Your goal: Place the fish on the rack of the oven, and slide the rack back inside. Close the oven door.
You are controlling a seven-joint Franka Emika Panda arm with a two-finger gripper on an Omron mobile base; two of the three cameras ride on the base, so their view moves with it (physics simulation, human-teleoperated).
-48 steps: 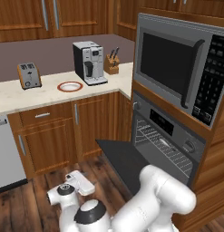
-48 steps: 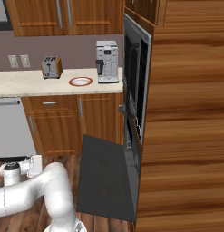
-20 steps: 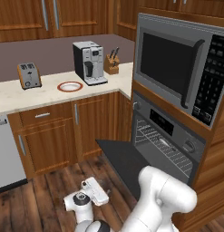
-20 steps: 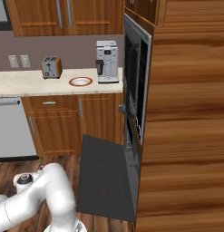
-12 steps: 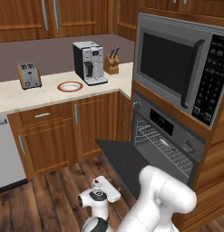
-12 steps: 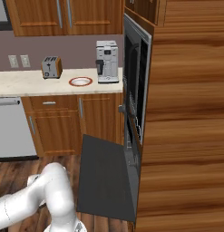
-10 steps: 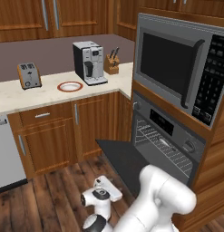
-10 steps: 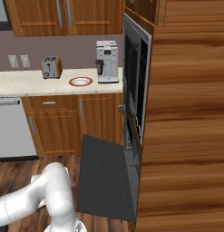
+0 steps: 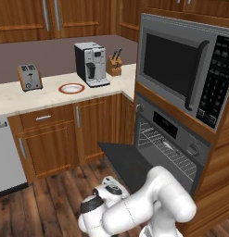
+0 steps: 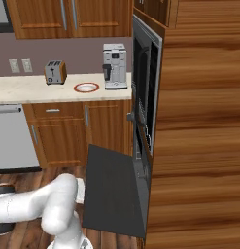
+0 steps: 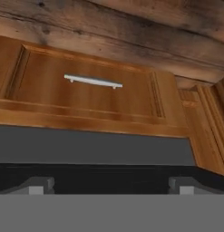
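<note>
1. The jaws of the gripper (image 11: 111,188) show in the hand view as two small grey finger tips (image 11: 38,186) far apart at the bottom edge, so they stand wide, and nothing is between them.

2. Directly in front of the jaws in the hand view is a brown wooden cabinet door with a thin silver bar handle (image 11: 93,81), and below it a dark flat strip. I cannot tell surely what this strip is.

3. In the left base view the hand end of the white arm (image 9: 104,196) hangs low over the wooden floor, just beside the near edge of the wide dark oven door (image 9: 127,162), which lies open and flat.

4. Beyond the open door, to the right of the hand in that view, the steel and black wall oven (image 9: 174,148) is open, and its flat silver wire rack (image 9: 169,155) sits in the cavity. I judge it is not pulled far out, but this is hard to tell.

5. The fish is not something I can find; the round red-rimmed white plate (image 9: 72,88) on the pale counter, well above and away from the jaws, looks empty, though it is too small to be sure.

6. My judgement of progress: the task is at a late stage. The door is already open, and the fish should be on the rack; only the closing of the door is left to do.
</note>
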